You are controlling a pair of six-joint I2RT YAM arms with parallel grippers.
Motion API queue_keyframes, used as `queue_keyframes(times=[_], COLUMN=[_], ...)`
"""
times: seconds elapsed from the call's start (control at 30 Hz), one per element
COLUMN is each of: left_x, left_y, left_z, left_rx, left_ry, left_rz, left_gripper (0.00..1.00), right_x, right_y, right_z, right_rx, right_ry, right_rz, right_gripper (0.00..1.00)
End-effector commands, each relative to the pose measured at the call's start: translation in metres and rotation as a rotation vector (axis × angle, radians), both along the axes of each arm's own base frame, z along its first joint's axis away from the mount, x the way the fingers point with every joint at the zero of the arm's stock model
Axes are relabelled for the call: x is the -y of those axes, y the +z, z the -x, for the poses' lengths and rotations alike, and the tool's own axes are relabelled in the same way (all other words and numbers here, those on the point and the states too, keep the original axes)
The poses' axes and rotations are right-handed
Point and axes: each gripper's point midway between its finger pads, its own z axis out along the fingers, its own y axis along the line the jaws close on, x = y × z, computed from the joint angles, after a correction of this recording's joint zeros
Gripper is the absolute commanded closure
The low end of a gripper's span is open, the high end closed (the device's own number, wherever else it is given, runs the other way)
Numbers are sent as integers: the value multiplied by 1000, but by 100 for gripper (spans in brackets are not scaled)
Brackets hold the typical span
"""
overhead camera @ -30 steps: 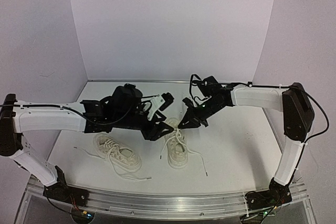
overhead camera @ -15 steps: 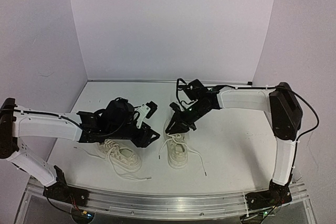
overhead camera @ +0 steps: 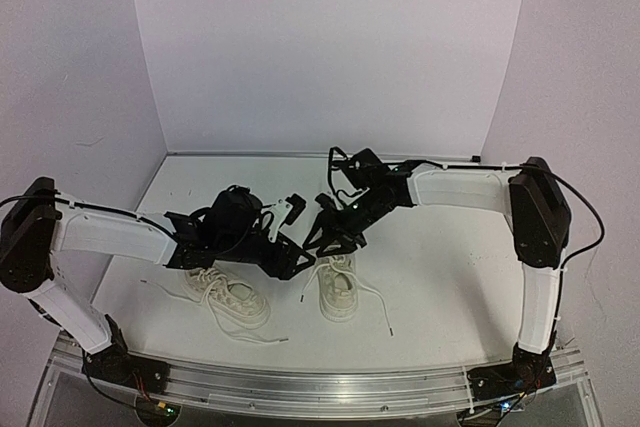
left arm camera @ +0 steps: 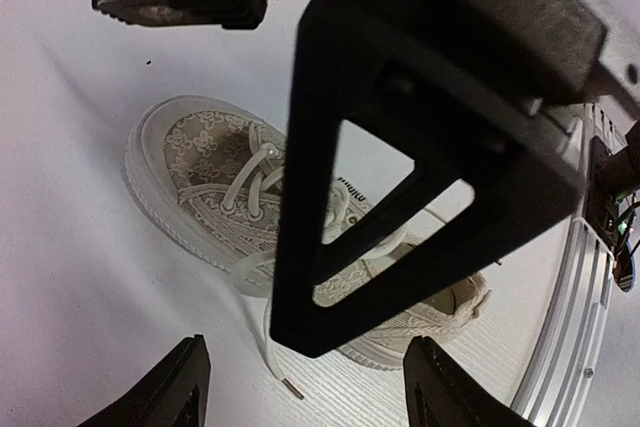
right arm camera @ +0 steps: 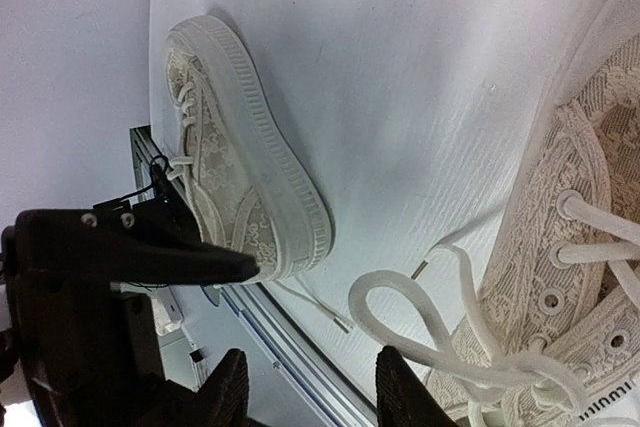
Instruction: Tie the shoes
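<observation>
Shoes point(overhead camera: 232, 297) lie side by side on the bench point(overhead camera: 440, 277), lengthwise front to back. Left tool point(left arm camera: 305, 362) and right tool point(right arm camera: 310, 372), both spread and empty, hover over the right-hand shoe point(overhead camera: 338, 292), at its far end, the right tool closer.

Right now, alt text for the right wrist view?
A cream patterned canvas sneaker lies upper left on the white table; its twin fills the right edge, a loose white lace looped beside it. The right arm's black fingers stand open at the bottom, empty.
</observation>
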Motion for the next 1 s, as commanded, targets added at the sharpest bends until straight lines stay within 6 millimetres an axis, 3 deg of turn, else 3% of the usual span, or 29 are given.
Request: queue_keyframes(times=[0.0, 0.23, 0.43, 0.67, 0.97], left_x=[18, 29, 38, 43, 44], left_y=[39, 36, 36, 10, 2], left_z=[-18, -19, -29, -39, -38], left_rx=[39, 28, 32, -13, -46], left_ry=[-7, -63, -62, -38, -50], left_rz=[130, 96, 73, -7, -7], left_gripper=[31, 30, 29, 31, 37], right_x=[2, 40, 65, 61, 58], right_y=[54, 76, 39, 11, -17], right_z=[2, -10, -23, -31, -38], right_rx=[71, 126, 146, 163, 155], right_ry=[1, -44, -61, -13, 10], right_rz=[-76, -92, 7, 45, 89], right_gripper=[59, 58, 62, 68, 73])
